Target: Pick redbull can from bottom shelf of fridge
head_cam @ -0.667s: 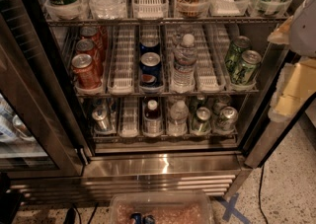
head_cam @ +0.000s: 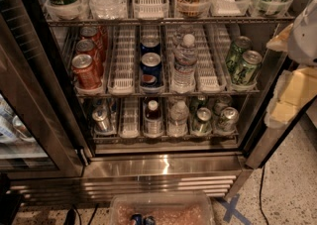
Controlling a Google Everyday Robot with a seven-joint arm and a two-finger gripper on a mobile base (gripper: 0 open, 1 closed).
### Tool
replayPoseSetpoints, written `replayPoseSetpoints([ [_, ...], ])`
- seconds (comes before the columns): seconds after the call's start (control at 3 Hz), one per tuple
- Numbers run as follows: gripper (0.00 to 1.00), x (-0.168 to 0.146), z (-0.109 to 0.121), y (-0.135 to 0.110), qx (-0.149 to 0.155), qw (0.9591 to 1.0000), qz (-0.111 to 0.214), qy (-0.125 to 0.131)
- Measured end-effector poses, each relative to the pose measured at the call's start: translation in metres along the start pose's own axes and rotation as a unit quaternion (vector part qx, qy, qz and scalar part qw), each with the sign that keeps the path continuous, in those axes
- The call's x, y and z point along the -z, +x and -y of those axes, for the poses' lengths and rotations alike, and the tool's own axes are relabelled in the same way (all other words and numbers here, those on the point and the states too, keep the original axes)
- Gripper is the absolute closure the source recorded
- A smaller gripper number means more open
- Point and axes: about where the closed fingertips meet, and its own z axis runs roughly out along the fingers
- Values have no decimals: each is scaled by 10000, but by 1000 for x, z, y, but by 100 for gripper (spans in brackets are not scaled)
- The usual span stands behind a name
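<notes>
The redbull can (head_cam: 101, 119), slim and silver-grey with a shiny top, stands at the far left of the bottom shelf (head_cam: 163, 142) of the open fridge (head_cam: 163, 167). On the same shelf to its right are a dark bottle (head_cam: 152, 114), a water bottle (head_cam: 178, 116) and two wider green-tinted silver cans (head_cam: 202, 120). My gripper (head_cam: 291, 92), pale beige, shows at the right edge, outside the fridge opening, level with the middle shelf and far to the right of the redbull can.
The middle rack holds red cola cans (head_cam: 85, 68), blue cans (head_cam: 150, 65), a water bottle (head_cam: 184, 65) and green cans (head_cam: 243, 63). The glass door (head_cam: 20, 120) stands shut at left. A clear plastic bin (head_cam: 163, 211) lies on the floor before the base grille.
</notes>
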Motion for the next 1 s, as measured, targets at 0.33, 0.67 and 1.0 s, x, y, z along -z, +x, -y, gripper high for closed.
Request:
replayPoseSetpoints([
  [0.33,0,-31,-15,-7,-121,9992,359,-99],
  [0.67,0,-66,-29,-27,-151,9952,953,-190],
  [1.0,0,-66,-29,-27,-151,9952,952,-191],
])
